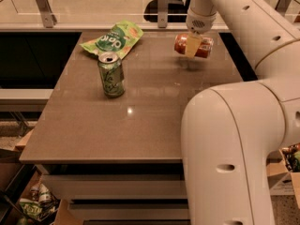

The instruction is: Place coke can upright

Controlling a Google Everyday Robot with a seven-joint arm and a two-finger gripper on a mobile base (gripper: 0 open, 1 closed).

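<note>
The robot's arm (234, 139) is built of bulky, rounded shells in glossy off-white plastic, with thin dark seams and small dark oval recesses. A grey perforated patch marks the narrow wrist. Below it, over the table's (140, 125) far right, the gripper (193, 47) shows a flat tan finger (192, 46) clamped on the coke can (181, 44).

red-orange coke can (181, 44) is lying sideways, not upright, clamped in the gripper (193, 48) over the far right of the table (140, 125)
</note>
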